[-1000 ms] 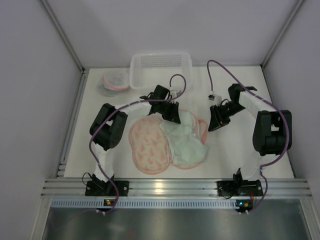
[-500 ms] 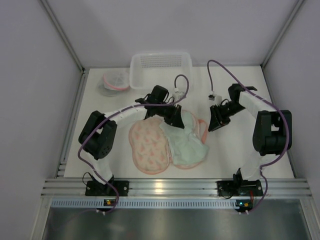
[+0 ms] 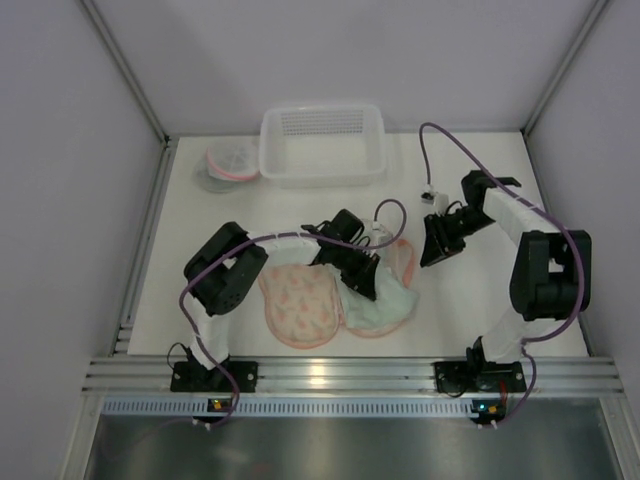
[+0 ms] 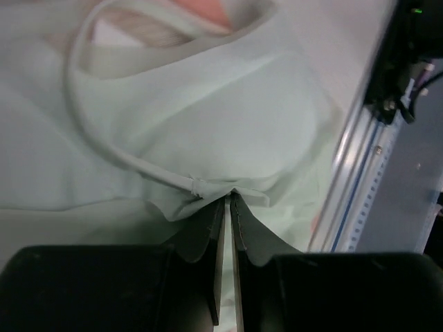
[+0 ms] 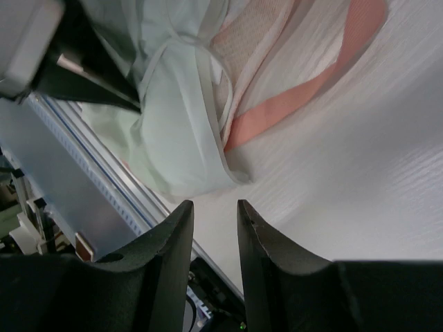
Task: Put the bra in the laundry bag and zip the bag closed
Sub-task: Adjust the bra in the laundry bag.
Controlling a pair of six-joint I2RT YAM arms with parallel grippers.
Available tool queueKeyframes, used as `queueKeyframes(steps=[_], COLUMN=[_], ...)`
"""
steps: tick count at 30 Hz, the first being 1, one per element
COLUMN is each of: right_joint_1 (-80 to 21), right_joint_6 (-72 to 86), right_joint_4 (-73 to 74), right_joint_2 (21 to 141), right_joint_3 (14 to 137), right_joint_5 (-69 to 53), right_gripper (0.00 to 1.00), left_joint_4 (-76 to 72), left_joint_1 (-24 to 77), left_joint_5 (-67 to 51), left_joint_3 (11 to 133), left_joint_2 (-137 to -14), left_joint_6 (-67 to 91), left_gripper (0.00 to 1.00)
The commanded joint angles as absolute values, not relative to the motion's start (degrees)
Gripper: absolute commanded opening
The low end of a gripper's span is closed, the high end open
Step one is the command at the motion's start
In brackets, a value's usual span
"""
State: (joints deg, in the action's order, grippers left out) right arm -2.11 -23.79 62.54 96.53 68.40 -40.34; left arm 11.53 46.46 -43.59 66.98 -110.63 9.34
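The pale mint bra (image 3: 390, 303) lies bunched on the right half of the pink laundry bag (image 3: 297, 306), which is spread open in two round halves. My left gripper (image 3: 366, 281) is shut on a fold of the bra (image 4: 208, 124), its fingertips (image 4: 219, 207) pinching the fabric next to a thin strap. To the right, my right gripper (image 3: 437, 247) hovers open over bare table with nothing between its fingers (image 5: 173, 235). In the right wrist view the bra (image 5: 176, 138) and the bag's pink trim (image 5: 304, 90) lie just beyond it.
A clear plastic basket (image 3: 321, 142) stands at the back of the table. A small pink-rimmed mesh item (image 3: 230, 162) lies to its left. An aluminium rail (image 3: 320, 375) runs along the near edge, and grey walls close in both sides.
My left gripper has moved toward the near edge and to the right, while the bra has stayed about where it was, bunched on the bag's right half. The right arm has barely moved.
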Motion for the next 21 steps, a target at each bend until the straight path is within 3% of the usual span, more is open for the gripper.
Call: queueKeyframes(steps=[1, 11, 14, 21], right_joint_1=[-1.41, -1.49, -1.50, -1.49], right_joint_6=[-23.47, -24.78, -25.66, -26.28], right_joint_4=[63.02, 62.93, 63.19, 63.28], right_joint_2=[92.73, 91.84, 94.21, 95.97], right_joint_3=[67.24, 63.89, 65.21, 66.27], right_joint_5=[-40.52, -40.78, -40.87, -41.57], right_gripper=[0.33, 0.43, 0.43, 0.43], left_joint_4=[9.58, 9.40, 8.44, 6.68], left_joint_1=[45.88, 46.23, 46.23, 48.07], left_joint_5=[-35.52, -29.53, -34.00, -40.78], left_joint_3=[68.03, 64.16, 64.60, 66.44], left_joint_2=[-115.82, -112.16, -108.12, -101.60], left_joint_6=[15.54, 17.32, 16.44, 18.01], left_gripper=[0.14, 0.17, 0.21, 0.21])
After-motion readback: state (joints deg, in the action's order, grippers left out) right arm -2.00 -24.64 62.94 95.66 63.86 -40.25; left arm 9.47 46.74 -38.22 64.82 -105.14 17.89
